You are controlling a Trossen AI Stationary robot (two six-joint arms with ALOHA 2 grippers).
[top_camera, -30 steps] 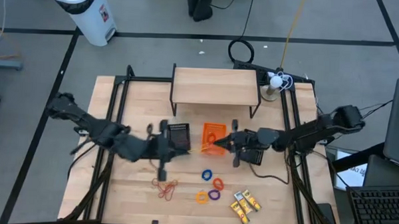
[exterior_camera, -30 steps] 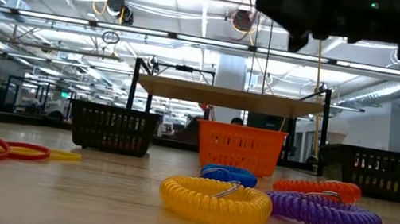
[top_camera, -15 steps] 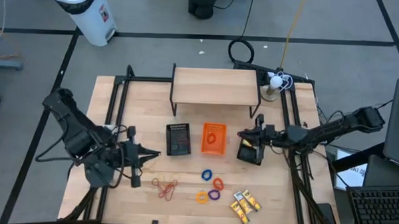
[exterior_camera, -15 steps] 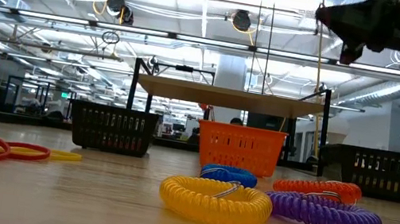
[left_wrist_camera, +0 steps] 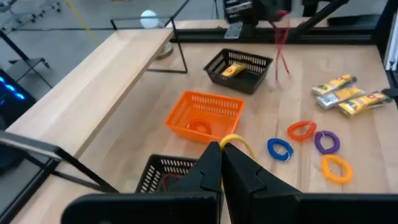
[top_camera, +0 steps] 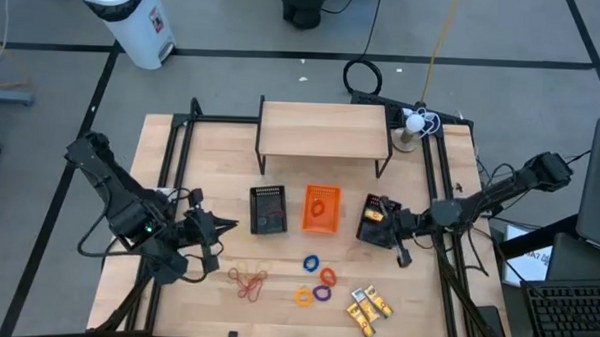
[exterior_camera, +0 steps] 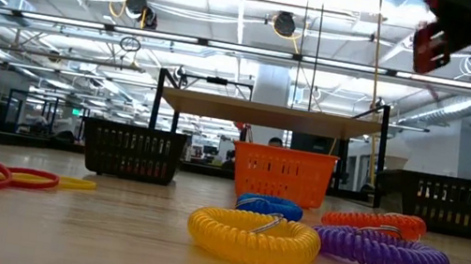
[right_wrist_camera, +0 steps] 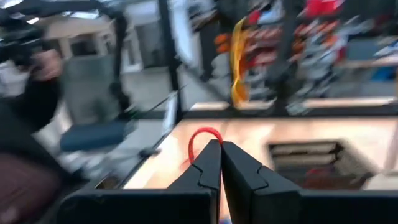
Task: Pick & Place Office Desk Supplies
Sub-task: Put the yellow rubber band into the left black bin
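Note:
My left gripper (top_camera: 221, 238) is over the table's left part, near the left black mesh tray (top_camera: 268, 209), shut on a yellow rubber band (left_wrist_camera: 239, 144). My right gripper (top_camera: 402, 250) hangs by the near side of the right black mesh tray (top_camera: 376, 223), shut on a red rubber band (right_wrist_camera: 202, 138). Loose red and orange rubber bands (top_camera: 248, 280) lie near the front. Blue, orange, purple and yellow rings (top_camera: 316, 279) lie at front centre. Yellow oblong pieces (top_camera: 367, 306) lie to their right. My left gripper pinches the yellow rubber band between its two fingertips (left_wrist_camera: 211, 155). A short loop of the band (left_wrist_camera: 242, 146) curves out past the tips, clear of the table. My right gripper pinches the red rubber band between its two fingertips (right_wrist_camera: 208, 155). A loop of the band (right_wrist_camera: 200, 132) stands out past the tips. In the left wrist view the band (left_wrist_camera: 283, 50) curves out past the fingertips, clear of the table.
An orange tray (top_camera: 322, 208) with an orange ring inside stands between the two black trays. The right black tray holds a yellow piece (left_wrist_camera: 235, 68). A wooden shelf (top_camera: 324, 129) stands at the back. Black frame rails run along both sides.
My left gripper has drawn back from the left black tray toward the table's left edge. My right gripper has gone from over the orange tray toward the table's right, past the right black tray, then toward the near edge.

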